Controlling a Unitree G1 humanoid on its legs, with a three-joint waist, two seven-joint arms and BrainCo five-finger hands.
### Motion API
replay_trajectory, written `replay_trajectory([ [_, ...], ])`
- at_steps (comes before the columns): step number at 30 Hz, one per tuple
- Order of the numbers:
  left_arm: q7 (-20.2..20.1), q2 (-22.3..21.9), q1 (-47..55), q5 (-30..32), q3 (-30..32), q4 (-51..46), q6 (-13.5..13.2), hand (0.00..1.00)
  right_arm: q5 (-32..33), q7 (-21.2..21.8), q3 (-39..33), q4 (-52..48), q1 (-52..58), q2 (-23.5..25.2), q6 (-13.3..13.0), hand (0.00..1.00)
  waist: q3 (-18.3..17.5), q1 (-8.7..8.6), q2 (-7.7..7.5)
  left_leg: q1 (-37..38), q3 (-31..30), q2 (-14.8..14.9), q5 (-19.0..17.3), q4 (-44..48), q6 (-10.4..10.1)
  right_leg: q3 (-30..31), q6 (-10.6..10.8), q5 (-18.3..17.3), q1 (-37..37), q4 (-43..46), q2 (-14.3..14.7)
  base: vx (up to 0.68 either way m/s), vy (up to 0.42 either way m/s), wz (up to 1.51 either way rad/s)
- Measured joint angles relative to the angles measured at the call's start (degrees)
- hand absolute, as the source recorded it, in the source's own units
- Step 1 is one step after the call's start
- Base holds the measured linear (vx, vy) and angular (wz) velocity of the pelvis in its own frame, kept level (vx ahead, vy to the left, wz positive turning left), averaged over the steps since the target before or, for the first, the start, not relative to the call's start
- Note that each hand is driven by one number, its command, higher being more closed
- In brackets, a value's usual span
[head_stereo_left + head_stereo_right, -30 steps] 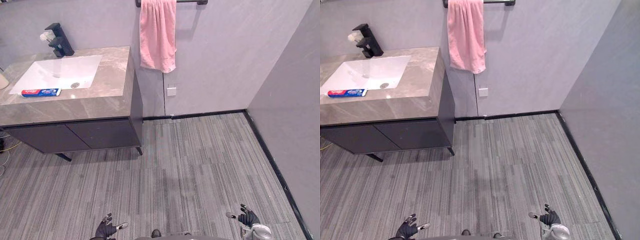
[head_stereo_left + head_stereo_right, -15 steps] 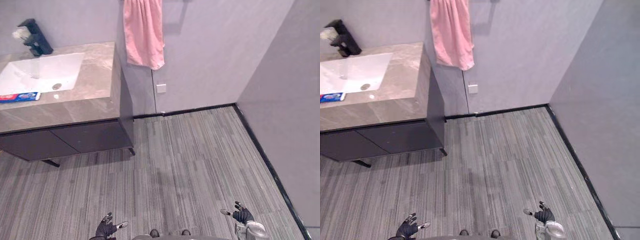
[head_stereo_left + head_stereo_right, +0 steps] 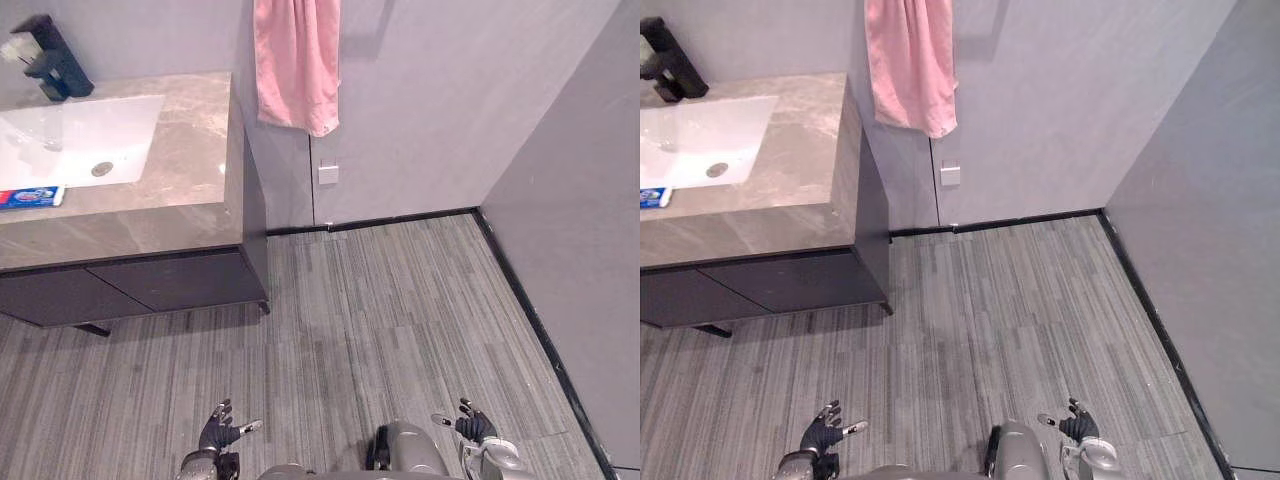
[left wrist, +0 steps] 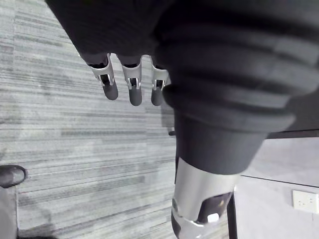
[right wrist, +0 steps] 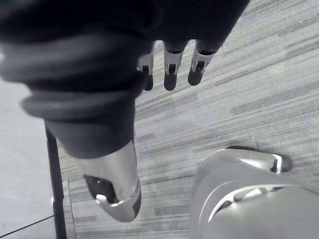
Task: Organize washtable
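Grey-brown marble worktop point(image 3: 190, 160) sits at the far left against the grey wall, with a white rectangular sink point(image 3: 70, 135) set into it and a black faucet point(image 3: 45, 68) at the sink's back edge. A red, white and blue toothpaste tube point(image 3: 28, 197) lies flat on the worktop's front strip, just in front of the sink and partly cut off by the view's left edge. A dark cabinet point(image 3: 150, 285) runs under the worktop. A pink towel point(image 3: 295, 60) hangs on the wall just right of the worktop, with a small white wall socket point(image 3: 328, 174) below it. The left robot hand point(image 3: 216, 434) and right robot hand point(image 3: 473, 427) are low over the grey striped floor point(image 3: 400, 300), well apart from the worktop. Both are released, fingers point(image 4: 110, 87) straight and spread, holding nothing; the right wrist view shows the same loose fingers point(image 5: 170, 74) over the floor.
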Motion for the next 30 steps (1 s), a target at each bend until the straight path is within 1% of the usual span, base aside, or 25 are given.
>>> replay_trajectory([
  [1, -0.09, -0.21, -0.4, 0.0, -0.01, -0.01, 0.0, 0.0, -0.01, 0.08, 0.01, -0.46, -0.19, 0.14, -0.2, 0.0, 0.0, -0.1, 0.18, -2.08, -0.58, 0.74, 0.91, 4.31, -1.56, -0.33, -0.64, -1.9, 0.8, -0.64, 0.7, 0.45, -0.264, 0.03],
  [2, -0.13, -0.77, -0.66, 0.0, 0.07, -0.11, 0.0, 0.0, 0.01, 0.01, -0.17, -0.45, -0.57, 0.16, -0.21, 0.0, 0.34, 0.04, 0.92, -5.36, -1.45, 2.27, 2.09, 12.48, -3.4, -0.86, -1.55, -2.5, 3.0, -2.64, 2.0, 0.47, -0.289, 0.06],
  [3, -0.16, -1.16, -0.67, 0.0, 0.28, -0.22, 0.0, 0.0, 0.1, -0.02, -0.15, -0.48, -0.56, 0.19, -0.19, 0.0, 0.55, -0.06, 1.23, -7.73, -1.79, 3.15, 3.38, 18.12, -3.77, -1.03, -1.82, -2.66, 4.88, -4.23, 2.77, 0.48, -0.274, 0.04],
  [4, -0.15, -1.79, -0.25, -0.02, 0.53, -0.72, 0.07, 0.0, 0.45, -0.07, 0.11, -0.75, -0.1, 0.68, -0.11, 0.0, 0.74, 0.12, 1.35, -11.91, -2.19, 5.29, 5.88, 30.22, -3.43, -1.09, -2.11, -2.79, 9.77, -7.76, 4.23, 0.46, -0.232, 0.04],
  [5, -0.21, -2.18, 0.2, -0.03, 0.51, -1.9, 0.06, 0.0, 1.63, -0.16, 0.27, -2.12, 0.92, 1.48, -0.18, 0.0, 1.13, 0.75, 0.99, -14.82, -0.96, 7.3, 5.33, 40.33, -2.89, -1.08, -2.57, -3.03, 15.06, -10.82, 5.35, 0.53, -0.241, -0.03],
  [6, -0.22, -2.41, 0.33, -0.03, 0.51, -2.76, 0.04, 0.0, 2.35, -0.21, 0.47, -2.83, 1.32, 1.89, -0.28, 0.0, 1.41, 1.59, 0.53, -17.02, 0.39, 8.32, 4.75, 45.32, -1.89, -0.83, -2.93, -3.25, 18.52, -12.79, 5.71, 0.4, -0.165, -0.06],
  [7, -0.21, -2.56, 0.34, -0.03, 0.49, -3.4, 0.05, 0.0, 2.41, -0.23, 0.5, -3.18, 1.3, 2.04, -0.29, 0.0, 1.55, 2.01, 0.21, -18.57, 0.98, 8.66, 4.42, 47.31, -1.38, -0.62, -3.05, -3.34, 20.38, -13.92, 5.81, 0.35, -0.131, -0.14],
  [8, -0.21, -2.8, 0.25, -0.04, 0.48, -4.87, 0.01, 0.0, 3.15, -0.25, 0.49, -4.38, 1.22, 2.24, -0.38, 0.0, 1.68, 3.06, -0.4, -22.46, 2.15, 8.98, 3.73, 48.75, -0.28, 0.08, -3.18, -3.45, 23.04, -16.33, 6.04, 0.31, -0.086, -0.12],
  [10, -0.15, -2.86, 0.2, -0.24, 0.63, -5.96, -0.03, 0.0, 4.35, -0.29, 0.3, -4.5, -0.48, 2.63, -0.77, 0.0, 1.8, 3.65, -0.38, -29.12, 2.75, 8.03, 2.92, 44.31, 0.99, 0.88, -3.14, -3.42, 26.12, -19.47, 6.16, 0.32, -0.027, -0.19],
  [11, -0.16, -3.07, 0.19, -0.55, 0.59, -5.95, -0.01, 0.0, 4.52, -0.29, 0.16, -4.46, -0.95, 2.81, -0.79, 0.0, 2.01, 4.19, -0.72, -30.76, 3.16, 6.99, 2.91, 39.61, 1.01, 1.33, -3.11, -3.44, 27.15, -20.51, 5.88, 0.29, 0.061, -0.3],
  [12, -0.17, -3.51, -0.09, -0.58, 0.55, -5.92, 0.02, 0.0, 4.57, -0.33, -0.13, -4.37, -1.26, 3.06, -0.8, 0.0, 2.08, 4.79, -0.88, -31.58, 3.51, 4.72, 3.22, 30.73, 0.82, 2.09, -2.45, -3.73, 28.65, -21.83, 5.0, 0.25, 0.079, -0.25],
  [13, -0.17, -3.75, 0.05, -0.59, 0.5, -5.9, 0.02, 0.0, 4.58, -0.35, -0.17, -4.36, -1.44, 3.17, -0.81, 0.0, 2.15, 5.06, -1.21, -31.65, 3.36, 3.2, 3.56, 25.7, 0.72, 2.28, -1.78, -4.08, 29.2, -22.19, 4.31, 0.32, 0.126, -0.18],
  [14, -0.15, -4.3, 0.29, -0.59, 0.41, -5.77, 0.02, 0.0, 4.59, -0.49, -0.21, -4.33, -1.33, 3.07, -0.96, 0.0, 1.94, 5.45, -1.18, -31.19, 2.36, 0.84, 6.21, 15.42, 0.01, 2.57, -0.36, -4.91, 30.25, -23.01, 3.71, 0.26, 0.12, -0.09],
  [15, -0.14, -4.51, 0.39, -0.59, 0.37, -5.71, 0.02, 0.0, 4.57, -0.53, -0.2, -4.2, -0.83, 2.92, -0.99, 0.0, 1.76, 5.78, -0.78, -31.18, 1.53, -0.02, 9.0, 11.88, 0.87, 2.84, 0.5, -5.47, 30.46, -23.29, 3.73, 0.42, 0.242, -0.28],
  [16, -0.05, -4.52, 0.93, -0.65, 0.48, -5.57, 0.01, 0.0, 4.55, -0.54, -0.16, -3.6, -0.82, 3.03, -0.93, 0.0, 1.31, 6.2, -0.49, -30.84, 0.66, -0.7, 13.81, 12.15, 4.2, 3.92, 2.07, -7.04, 31.34, -22.91, 3.3, 0.48, 0.265, -0.25],
  [17, -0.04, -3.92, 1.26, -0.9, 0.52, -5.34, 0.08, 0.0, 4.53, -0.52, -0.15, -3.62, -0.69, 3.95, -1.01, 0.0, 0.76, 5.99, -2.27, -30.64, 1.75, -2.34, 11.65, 13.19, 5.07, 4.34, 3.3, -8.96, 31.4, -21.14, 1.06, 0.41, 0.227, -0.24],
  [18, -0.02, -3.77, 1.17, -1.26, 0.5, -5.2, 0.08, 0.0, 4.49, -0.52, -0.16, -3.57, -0.26, 4.06, -0.99, 0.0, 0.68, 6.01, -2.93, -30.38, 2.43, -2.91, 10.64, 13.36, 5.18, 4.59, 4.03, -9.81, 30.67, -19.07, 0.24, 0.45, 0.179, -0.13],
  [21, -0.14, -3.5, 0.92, -1.68, 0.22, -4.29, 0.19, 0.0, 4.15, -0.45, -0.19, -3.6, -0.47, 4.29, -0.99, 0.0, 0.67, 5.89, -3.38, -25.75, 4.01, -4.07, 6.78, 13.58, 6.91, 6.98, 7.74, -9.72, 23.85, 2.17, -2.71, 0.43, 0.193, -0.19],
  [22, -0.08, -3.06, 0.81, -1.71, -0.2, -4.47, 0.19, 0.0, 3.96, -0.4, -0.1, -3.5, 0.13, 4.53, -0.99, 0.0, 0.64, 5.74, -3.45, -23.43, 3.96, -4.4, 5.29, 13.38, 7.37, 7.0, 11.45, -7.46, 20.92, 10.34, -3.89, 0.45, 0.144, 0.06],
  [23, -0.13, -1.85, 0.26, -1.69, -0.71, -4.46, 0.18, 0.0, 3.46, -0.11, -0.01, -3.36, 0.55, 5.17, -0.98, 0.0, 0.57, 5.75, -3.6, -19.82, 3.5, -4.68, 3.3, 13.22, 7.83, 6.89, 11.72, -8.0, 17.69, 20.52, -4.91, 0.45, 0.117, 0.12],
  [24, -0.13, -1.42, 0.01, -1.69, -0.73, -4.47, 0.17, 0.0, 3.37, -0.08, 0.06, -3.36, 0.64, 5.42, -0.96, 0.0, 0.5, 5.73, -3.7, -18.48, 3.11, -4.81, 2.82, 12.9, 8.0, 6.81, 11.02, -8.56, 16.55, 22.94, -4.93, 0.52, 0.089, 0.28],
  [25, -0.12, -1.24, -0.44, -1.67, -0.71, -4.45, 0.16, 0.0, 3.31, -0.06, 0.41, -3.27, 0.97, 5.76, -0.94, 0.0, 0.48, 5.32, -3.75, -15.52, 2.17, -4.84, 2.47, 11.28, 7.93, 6.18, 9.08, -9.68, 14.57, 24.94, -4.85, 0.42, 0.011, 0.37],
  [26, -0.09, -0.99, -0.49, -1.68, -0.55, -4.51, 0.02, 0.0, 3.28, -0.03, 0.77, -3.18, 1.21, 5.84, -0.93, 0.0, 0.4, 4.67, -3.77, -13.44, 1.52, -4.65, 2.48, 9.68, 7.92, 4.77, 7.87, -10.51, 13.13, 24.22, -4.76, 0.42, -0.011, 0.41],
  [28, -0.09, -0.59, -0.51, -1.68, -0.31, -4.37, 0.06, 0.0, 3.3, -0.04, 0.93, -2.85, 0.65, 5.82, -0.95, 0.0, 0.67, 4.3, -3.19, -9.98, 1.07, -3.48, 2.5, 7.11, 7.89, 2.48, 6.35, -11.91, 9.8, 19.27, -3.78, 0.41, -0.061, 0.22],
  [30, -0.09, -0.93, -0.62, -1.69, -0.11, -4.18, 0.09, 0.0, 3.32, -0.03, 0.94, -2.71, 0.59, 5.79, -0.95, 0.0, 1.06, 4.06, -2.43, -7.48, -0.22, -1.56, 2.48, 6.05, 7.85, 2.34, 5.54, -11.65, 6.53, 8.56, -1.44, 0.39, -0.109, 0.27],
])
